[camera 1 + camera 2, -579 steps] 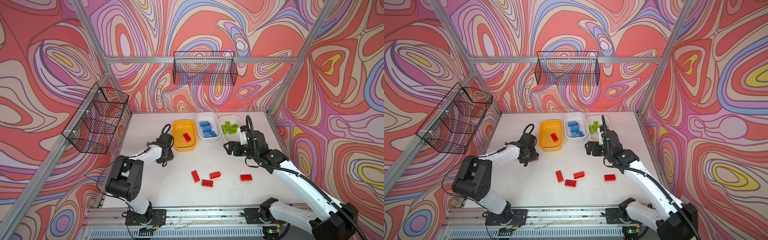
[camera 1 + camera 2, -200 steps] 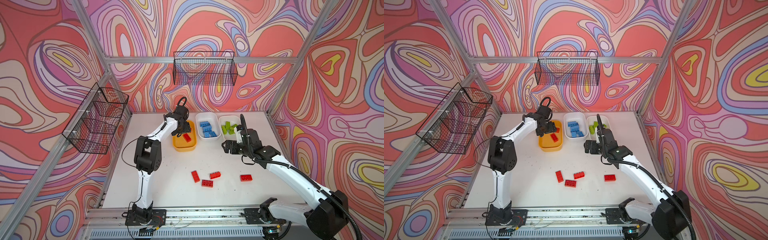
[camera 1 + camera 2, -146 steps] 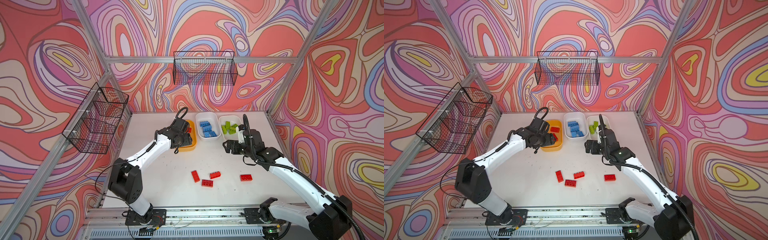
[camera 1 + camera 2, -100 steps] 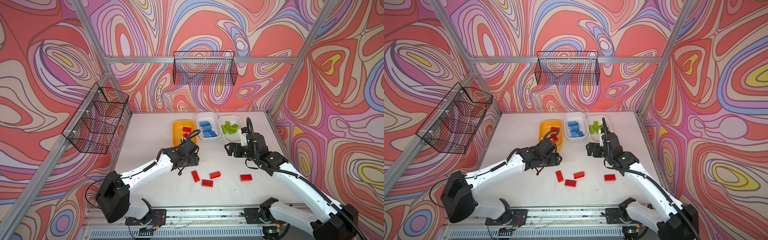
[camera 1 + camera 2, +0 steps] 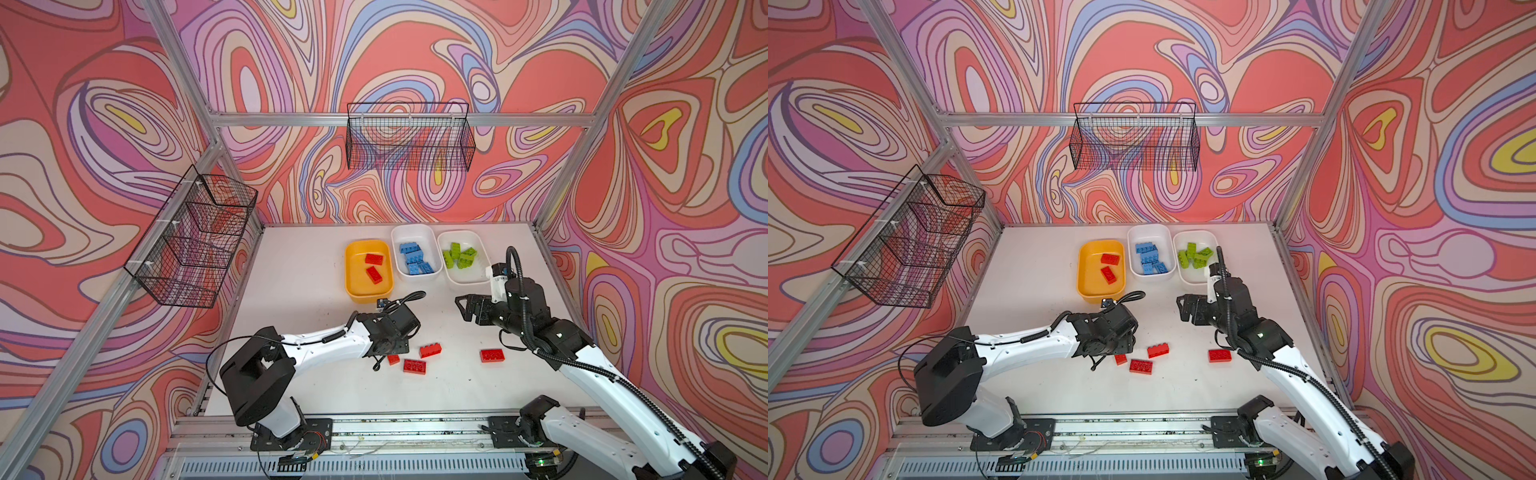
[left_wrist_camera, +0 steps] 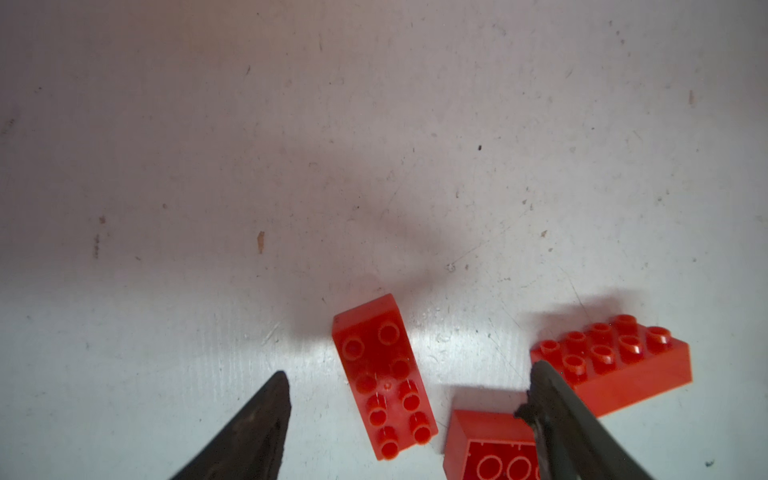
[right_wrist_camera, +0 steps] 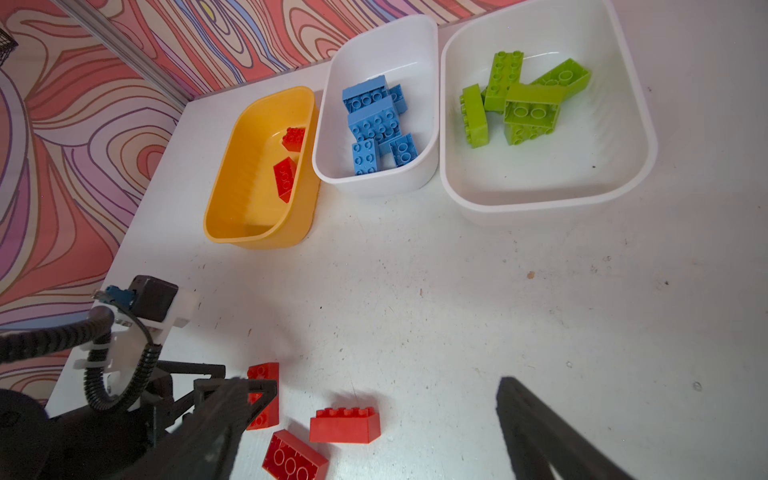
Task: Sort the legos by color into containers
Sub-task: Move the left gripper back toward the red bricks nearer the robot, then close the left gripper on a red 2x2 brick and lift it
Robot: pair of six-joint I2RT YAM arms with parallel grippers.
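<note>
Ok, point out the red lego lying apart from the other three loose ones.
In both top views the lone red lego lies on the white table right of centre, beside the right arm, well right of the three-brick cluster.

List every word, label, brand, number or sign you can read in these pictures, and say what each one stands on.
No text can be read anywhere in these views.
On the red bricks, any embossing on the studs is too blurred to read.
The yellow tub, the white tubs and the wire baskets show no labels or marks.
</note>
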